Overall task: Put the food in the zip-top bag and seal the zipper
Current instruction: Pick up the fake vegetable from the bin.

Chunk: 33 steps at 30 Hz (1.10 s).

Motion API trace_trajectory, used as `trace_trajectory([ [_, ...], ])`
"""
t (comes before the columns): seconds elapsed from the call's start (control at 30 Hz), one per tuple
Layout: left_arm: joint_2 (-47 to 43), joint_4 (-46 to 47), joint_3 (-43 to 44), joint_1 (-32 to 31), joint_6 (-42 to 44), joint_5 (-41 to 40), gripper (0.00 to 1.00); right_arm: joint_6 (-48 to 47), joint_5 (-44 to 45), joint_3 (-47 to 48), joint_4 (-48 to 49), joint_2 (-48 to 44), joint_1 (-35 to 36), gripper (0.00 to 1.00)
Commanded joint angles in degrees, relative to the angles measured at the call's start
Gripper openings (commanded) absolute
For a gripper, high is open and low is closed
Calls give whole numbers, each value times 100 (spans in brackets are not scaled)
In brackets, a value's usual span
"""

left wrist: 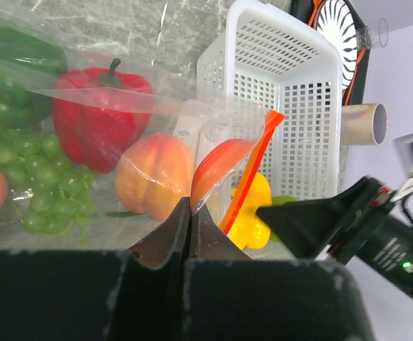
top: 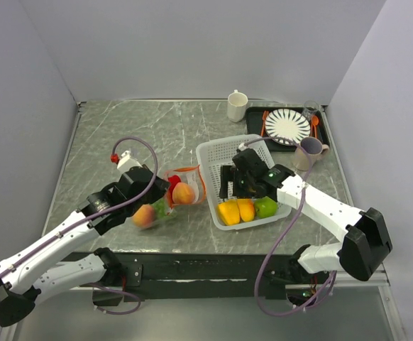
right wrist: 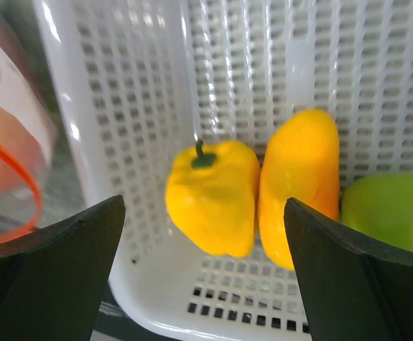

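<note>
Pepper (right wrist: 212, 195), glossy and likely slippery, lies in the basket (right wrist: 121, 106) straight ahead of the spread right tool (right wrist: 203, 204); take its broad sides. Left tool (left wrist: 190, 206), pressed together, pinches the limp bag (left wrist: 121, 99) by its edge.

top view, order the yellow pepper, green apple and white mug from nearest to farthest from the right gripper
1. yellow pepper, in the basket, right by the right gripper
2. green apple, basket's near right corner
3. white mug, far back, outside the basket
</note>
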Motion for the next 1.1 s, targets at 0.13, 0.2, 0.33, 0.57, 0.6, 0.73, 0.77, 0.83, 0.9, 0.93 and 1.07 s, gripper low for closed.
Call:
trace_trajectory([
  [0.13,-25,263,-41,23,-68,-31,1,-282,-672,-368,-16,-159,184,99],
  [0.2,45,159,11,23,-68,-31,1,-265,-628,-456,10,-20,246,99],
  [0.33,10,131,-49,23,-121,-48,1,-238,-330,-439,-7,324,264,99],
  [0.57,-34,79,-15,23,-68,-66,1,-203,-83,-386,37,728,264,99],
  [0.6,-17,53,3,23,-59,-75,1,-212,-65,-351,37,807,264,99],
  [0.73,-43,52,12,31,-24,-75,1,-185,75,-281,-68,992,264,99],
  [0.77,-43,44,11,23,-15,-75,1,-177,119,-289,-77,1010,264,99],
  [0.83,-43,43,3,23,-6,-75,1,-185,84,-360,-8,1027,264,99],
  [0.9,-25,35,11,23,2,-66,1,-176,84,-377,10,1080,264,99],
  [0.93,-16,17,29,23,-6,-57,1,-176,101,-377,19,1098,264,99],
  [1.07,-8,26,20,23,-6,-48,1,-176,207,-439,37,1098,264,93],
])
